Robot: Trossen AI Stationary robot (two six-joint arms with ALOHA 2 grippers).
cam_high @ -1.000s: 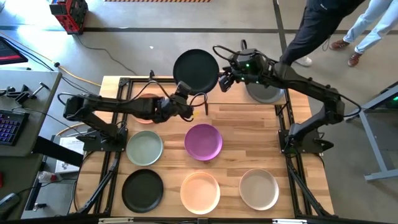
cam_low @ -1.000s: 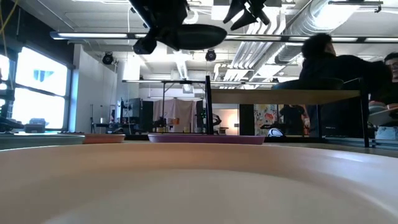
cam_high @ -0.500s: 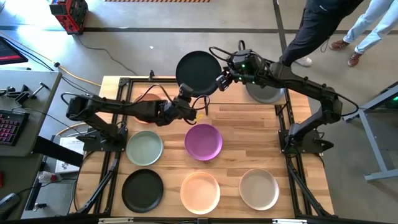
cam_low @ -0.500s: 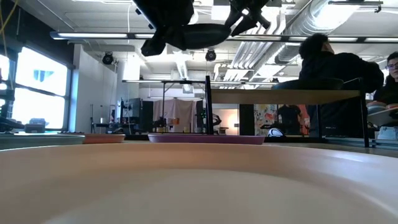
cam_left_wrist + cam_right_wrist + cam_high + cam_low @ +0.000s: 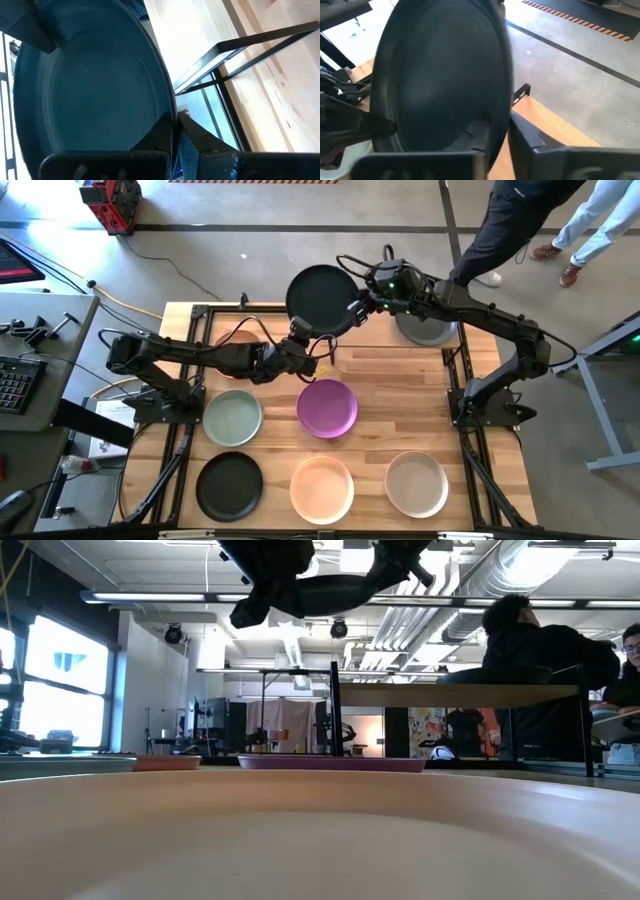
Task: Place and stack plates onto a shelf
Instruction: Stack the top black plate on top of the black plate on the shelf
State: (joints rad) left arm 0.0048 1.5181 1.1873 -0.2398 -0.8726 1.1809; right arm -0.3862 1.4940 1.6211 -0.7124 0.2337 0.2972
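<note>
A black plate (image 5: 320, 298) hangs high above the table's far middle, held between both grippers. My left gripper (image 5: 300, 332) is shut on its near-left rim. My right gripper (image 5: 353, 308) is shut on its right rim. In the low view the black plate (image 5: 320, 590) shows edge-on, almost level, above and left of the shelf (image 5: 460, 695). The shelf (image 5: 385, 358) stands at the far right on thin black posts. A dark grey plate (image 5: 425, 330) rests flat on its right part. My left gripper pinches the black plate's rim (image 5: 167, 107) between its two fingers, one above and one below. It comes at the plate from the table's left and near side. The plate is clear of everything else. My right gripper pinches the plate's rim (image 5: 504, 112) between its two fingers at the side toward the shelf. It comes nearly level from the table's right. The plate stays lifted and almost level.
On the table lie a purple plate (image 5: 327, 407), a sage green plate (image 5: 232, 420), a black plate (image 5: 229, 486), a peach plate (image 5: 321, 488) and a beige plate (image 5: 416, 484). Another peach plate (image 5: 235, 345) lies under my left arm. People stand beyond the far right corner (image 5: 520, 230).
My right gripper has closed on the lifted black plate's right rim. My left gripper has carried the plate a little toward the table's right and near edge, keeping it level.
</note>
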